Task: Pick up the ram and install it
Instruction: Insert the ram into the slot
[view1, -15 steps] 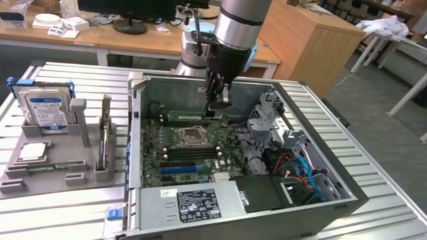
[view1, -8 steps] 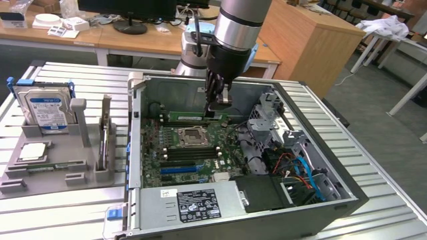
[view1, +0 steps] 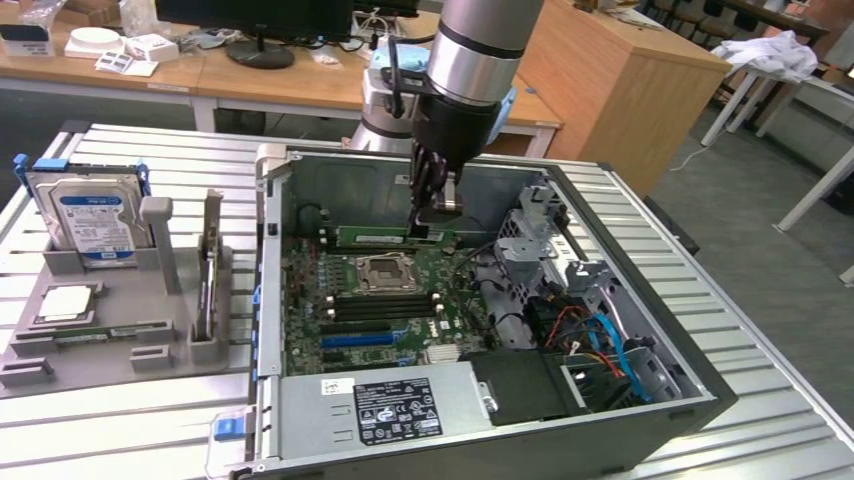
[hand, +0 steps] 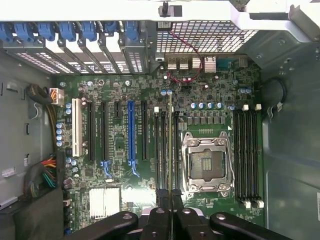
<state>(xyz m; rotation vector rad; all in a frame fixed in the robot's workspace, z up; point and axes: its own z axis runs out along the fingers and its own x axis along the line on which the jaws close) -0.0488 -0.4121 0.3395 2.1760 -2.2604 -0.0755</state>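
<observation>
My gripper (view1: 433, 222) hangs inside the open computer case (view1: 274, 165), above the motherboard (view1: 350, 300), and is shut on the ram (view1: 376, 237). The ram is a long thin green stick held level, reaching from the fingers toward the exterior view's left, just behind the CPU socket (view1: 386, 271). In the wrist view the ram (hand: 170, 140) is edge-on, a thin line between the gripper (hand: 170, 196) fingertips. It lines up over the black memory slots (hand: 163, 150) beside the CPU socket (hand: 206, 162). I cannot tell whether the ram touches a slot.
A grey fixture (view1: 80, 365) at the exterior view's left holds a silver hard drive with a blue label (view1: 91, 215) and an upright expansion card (view1: 211, 270). The case holds a power supply (view1: 400, 408), drive cage (view1: 541, 235) and cables (view1: 601, 335). More memory slots (hand: 247, 150) flank the socket.
</observation>
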